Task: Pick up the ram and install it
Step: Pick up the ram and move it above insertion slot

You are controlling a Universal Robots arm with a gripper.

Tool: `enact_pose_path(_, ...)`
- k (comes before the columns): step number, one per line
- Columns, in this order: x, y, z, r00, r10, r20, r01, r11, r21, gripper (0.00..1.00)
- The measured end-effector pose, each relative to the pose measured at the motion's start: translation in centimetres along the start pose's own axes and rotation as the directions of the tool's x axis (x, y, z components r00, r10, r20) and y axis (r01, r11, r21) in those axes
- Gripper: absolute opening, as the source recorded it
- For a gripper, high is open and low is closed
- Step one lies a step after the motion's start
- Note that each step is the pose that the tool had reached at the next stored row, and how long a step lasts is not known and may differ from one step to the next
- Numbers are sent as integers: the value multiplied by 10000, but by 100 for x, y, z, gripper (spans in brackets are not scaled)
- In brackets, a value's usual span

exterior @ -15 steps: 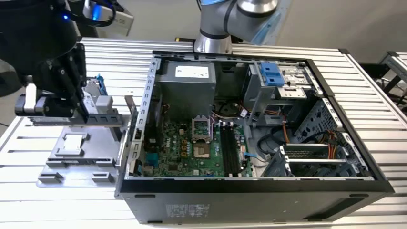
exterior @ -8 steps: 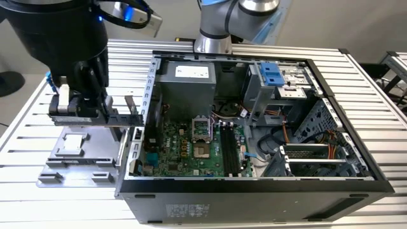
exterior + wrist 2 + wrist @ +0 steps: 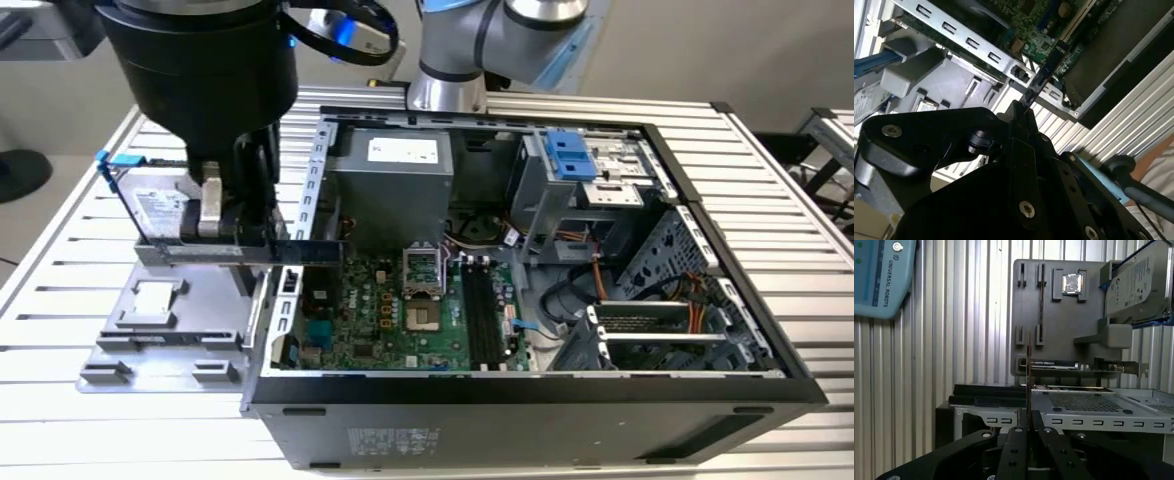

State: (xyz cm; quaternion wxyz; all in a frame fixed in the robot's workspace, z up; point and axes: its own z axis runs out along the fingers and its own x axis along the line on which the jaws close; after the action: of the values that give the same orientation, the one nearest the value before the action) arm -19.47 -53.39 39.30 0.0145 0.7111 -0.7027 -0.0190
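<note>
Thin dark ram stick [image 3: 1050,65] being clamped by shut black gripper [image 3: 1028,424]; snagging on grey case wall [image 3: 1089,423] possibly being risked by low travel.

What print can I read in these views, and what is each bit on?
Nothing beyond a maker's name is legible.
Hard drive: label print too small to read.
Power supply: white label, blurred.
Computer case: front sticker, unreadable.
Pale blue device: maker's name in capitals, nothing else.
The ram, gripped in the end effector: seen edge-on, no print legible.
</note>
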Motion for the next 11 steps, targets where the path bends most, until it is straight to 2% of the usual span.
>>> enact_pose_path(3,2,-134,-6,10000,0,0,0,10000,-50,0)
enact_pose_path(7,3,-266,-12,10000,1,-1,-1,10000,-91,0)
enact_pose_path(11,4,-349,-17,10000,1,-6,-1,9999,-107,0)
